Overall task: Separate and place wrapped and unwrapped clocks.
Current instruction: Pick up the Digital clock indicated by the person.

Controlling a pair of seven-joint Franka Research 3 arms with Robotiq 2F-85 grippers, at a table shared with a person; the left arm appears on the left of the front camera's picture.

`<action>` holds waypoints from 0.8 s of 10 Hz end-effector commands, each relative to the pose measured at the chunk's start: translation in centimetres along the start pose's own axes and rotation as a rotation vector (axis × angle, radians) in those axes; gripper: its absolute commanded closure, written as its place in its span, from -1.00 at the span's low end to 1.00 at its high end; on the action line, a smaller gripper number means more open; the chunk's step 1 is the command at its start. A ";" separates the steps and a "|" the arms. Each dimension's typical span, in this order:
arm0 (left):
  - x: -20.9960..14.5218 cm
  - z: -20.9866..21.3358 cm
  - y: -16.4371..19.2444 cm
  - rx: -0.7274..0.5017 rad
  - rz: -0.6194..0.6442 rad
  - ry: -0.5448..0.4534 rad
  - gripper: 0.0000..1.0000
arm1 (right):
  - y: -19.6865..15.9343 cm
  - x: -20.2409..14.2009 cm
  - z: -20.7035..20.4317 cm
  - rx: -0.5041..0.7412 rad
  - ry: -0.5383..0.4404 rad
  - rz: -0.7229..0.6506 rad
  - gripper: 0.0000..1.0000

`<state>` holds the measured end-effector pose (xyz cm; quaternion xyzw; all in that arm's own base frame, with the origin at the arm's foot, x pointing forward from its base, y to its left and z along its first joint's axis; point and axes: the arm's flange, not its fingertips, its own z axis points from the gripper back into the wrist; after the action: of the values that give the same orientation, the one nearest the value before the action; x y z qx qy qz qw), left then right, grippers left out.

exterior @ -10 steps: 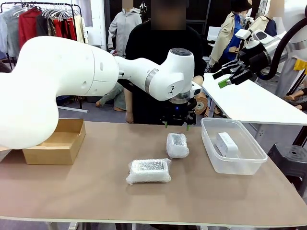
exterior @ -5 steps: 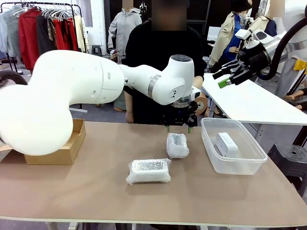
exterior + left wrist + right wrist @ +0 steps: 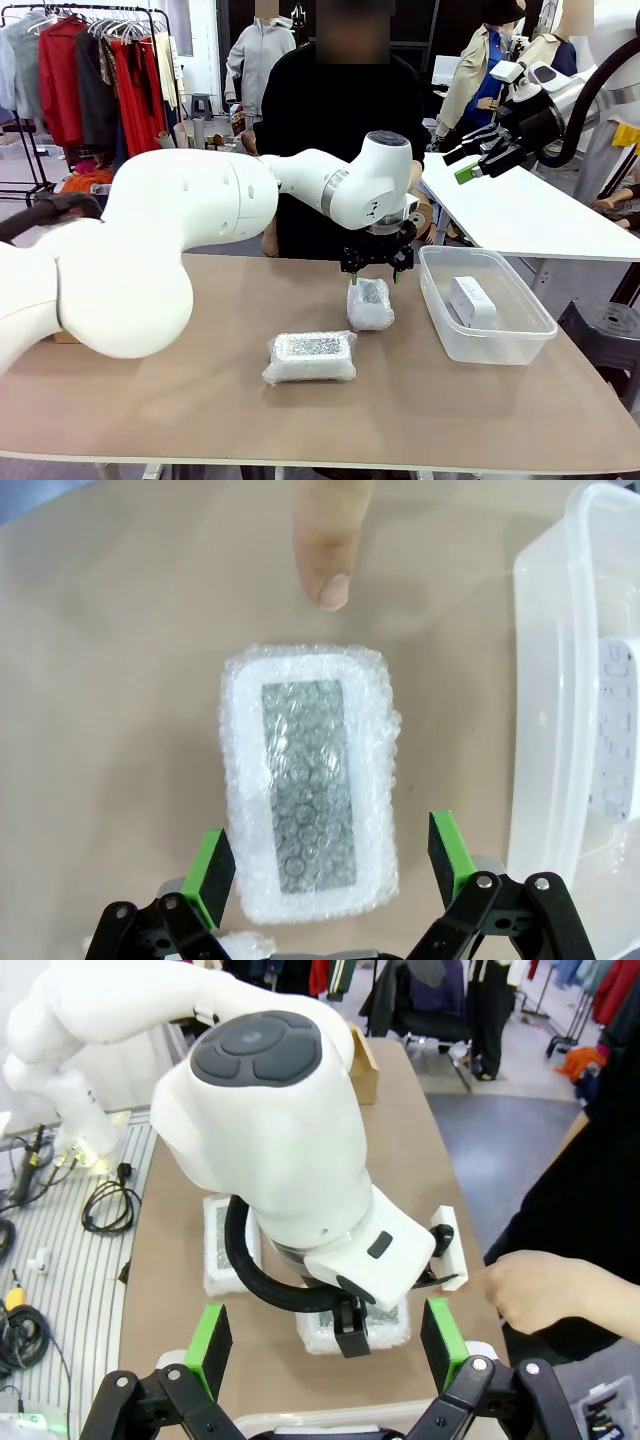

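A small wrapped clock (image 3: 370, 303) in bubble wrap lies mid-table, and a longer wrapped one (image 3: 310, 357) lies nearer the front edge. A bare white clock (image 3: 472, 298) rests inside the clear plastic bin (image 3: 535, 330). My left gripper (image 3: 372, 272) hangs open just above the small bundle. In the left wrist view its green pads (image 3: 212, 865) straddle the near end of that bundle (image 3: 308, 780) without touching it. A person's fingertip (image 3: 325, 550) points down at the bundle's far end. My right gripper (image 3: 480, 160) is open and raised high at the right, holding nothing.
The bin's wall (image 3: 560, 680) stands close beside the small bundle, with the bare clock (image 3: 620, 730) behind it. A cardboard box (image 3: 362, 1055) sits at the table's far left end. The person stands at the far edge, one hand (image 3: 530, 1290) near the bundle.
My left gripper has come down closer over the small bundle. The right arm has stayed put.
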<state>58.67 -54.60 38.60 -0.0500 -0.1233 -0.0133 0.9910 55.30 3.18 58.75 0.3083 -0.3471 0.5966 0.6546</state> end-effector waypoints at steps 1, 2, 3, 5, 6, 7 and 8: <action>2.6 -0.6 -2.2 0.020 0.001 -0.009 -1.00 | 0.1 0.0 0.1 -0.005 -0.002 0.015 -1.00; 2.8 -1.1 -2.4 0.024 0.014 -0.001 -1.00 | 0.1 0.0 0.1 -0.005 -0.002 0.015 -1.00; 3.1 -1.4 -2.2 0.036 0.011 0.004 -1.00 | 0.1 0.0 0.1 -0.005 -0.002 0.015 -1.00; 3.3 -2.1 -2.2 0.054 0.027 0.004 -1.00 | 0.1 0.0 0.1 -0.005 -0.002 0.015 -1.00; 3.6 -2.5 -2.1 0.064 0.032 0.007 -1.00 | 0.1 0.0 0.1 -0.005 -0.002 0.015 -1.00; 3.5 -2.9 -2.1 0.054 0.041 0.022 -1.00 | 0.1 0.0 0.1 -0.005 -0.002 0.015 -1.00; 3.6 -3.3 -2.1 0.062 0.043 0.030 -1.00 | 0.1 0.0 0.1 -0.005 -0.002 0.015 -1.00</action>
<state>60.42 -54.64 35.77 -0.0345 -0.1061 0.0043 0.9937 55.30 3.18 58.75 0.3083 -0.3471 0.5966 0.6546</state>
